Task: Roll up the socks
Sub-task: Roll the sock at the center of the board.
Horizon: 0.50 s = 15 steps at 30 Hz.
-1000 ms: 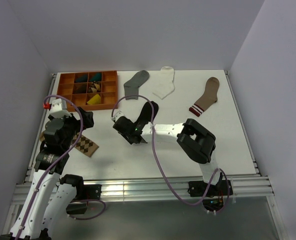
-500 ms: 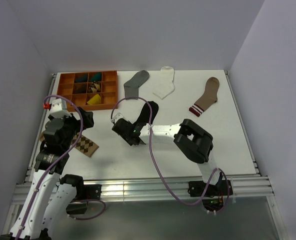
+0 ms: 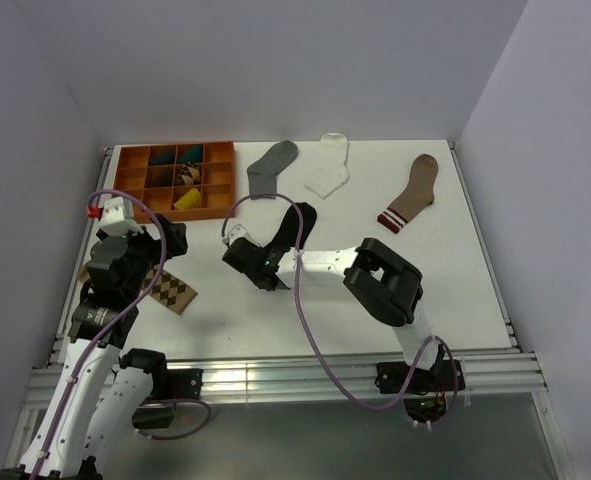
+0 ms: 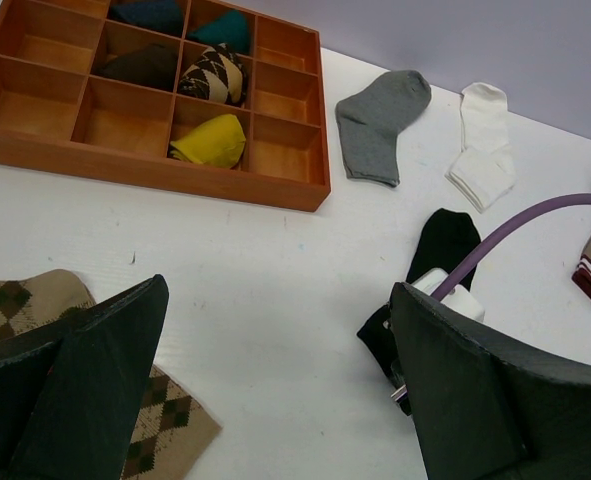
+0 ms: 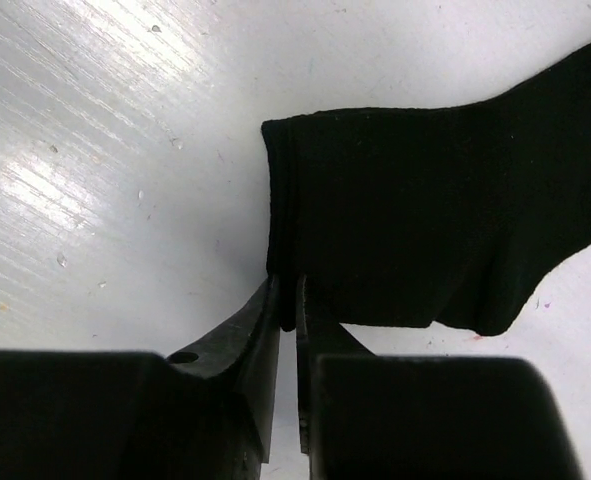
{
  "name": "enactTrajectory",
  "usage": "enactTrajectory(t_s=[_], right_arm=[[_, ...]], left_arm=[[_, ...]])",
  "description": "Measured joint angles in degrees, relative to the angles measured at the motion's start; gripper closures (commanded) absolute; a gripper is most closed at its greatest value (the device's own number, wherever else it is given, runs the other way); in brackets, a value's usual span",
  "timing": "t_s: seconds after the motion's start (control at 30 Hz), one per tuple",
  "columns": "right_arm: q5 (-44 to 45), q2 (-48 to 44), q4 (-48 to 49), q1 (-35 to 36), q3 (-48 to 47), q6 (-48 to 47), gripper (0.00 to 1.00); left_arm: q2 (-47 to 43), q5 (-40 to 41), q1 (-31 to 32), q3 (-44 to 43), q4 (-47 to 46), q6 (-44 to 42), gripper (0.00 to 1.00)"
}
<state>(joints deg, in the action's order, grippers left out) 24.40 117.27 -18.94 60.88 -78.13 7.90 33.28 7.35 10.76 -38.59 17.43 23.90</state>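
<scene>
**Top view.** On the smooth white table (image 3: 455, 280), a gridded orange tray (image 3: 229, 185) sits far left. A flat grey sock (image 3: 272, 167) and a folded white sock (image 3: 328, 166) lie beside it at the far edge. Both are well apart from a brown striped sock (image 3: 412, 192). The right gripper (image 3: 260, 272) is at mid-table. The left gripper (image 3: 165, 245) hangs near a diamond sock (image 3: 175, 292).

**Left wrist.** The left gripper's blunt dark fingers (image 4: 105, 370) stand wide apart, holding nothing. Beyond them the matt black sock (image 4: 440, 245) lies flat, nearer than the grey and white ones. A purple cable (image 4: 515, 235) arcs over it. Some tray cells hold rolled socks.

**Right wrist.** The right gripper's jaws nearly meet, nipping the hemmed edge of the black sock, which lies limp on the streaked, glossy tabletop.
</scene>
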Motion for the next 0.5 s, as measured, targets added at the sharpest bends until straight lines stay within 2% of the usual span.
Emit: enactTrajectory(t_s=[0.03, 0.1, 0.3, 0.5], right_arm=[[0.02, 0.0, 0.02, 0.0, 0.0, 0.02, 0.96], [0.0, 0.0, 0.11, 0.0, 0.0, 0.15, 1.0], [-2.36, -0.59, 1.38, -0.92, 0.72, 0.17, 1.0], [-11.91, -3.91, 6.54, -4.74, 5.33, 2.03, 1.0]], left_arm=[[0.11, 0.0, 0.0, 0.0, 0.0, 0.0, 0.0], [0.48, -0.02, 0.0, 0.0, 0.0, 0.04, 0.01], [3.8, -1.31, 0.0, 0.0, 0.04, 1.38, 0.01], [9.92, -4.7, 0.0, -0.09, 1.01, 4.31, 0.02]])
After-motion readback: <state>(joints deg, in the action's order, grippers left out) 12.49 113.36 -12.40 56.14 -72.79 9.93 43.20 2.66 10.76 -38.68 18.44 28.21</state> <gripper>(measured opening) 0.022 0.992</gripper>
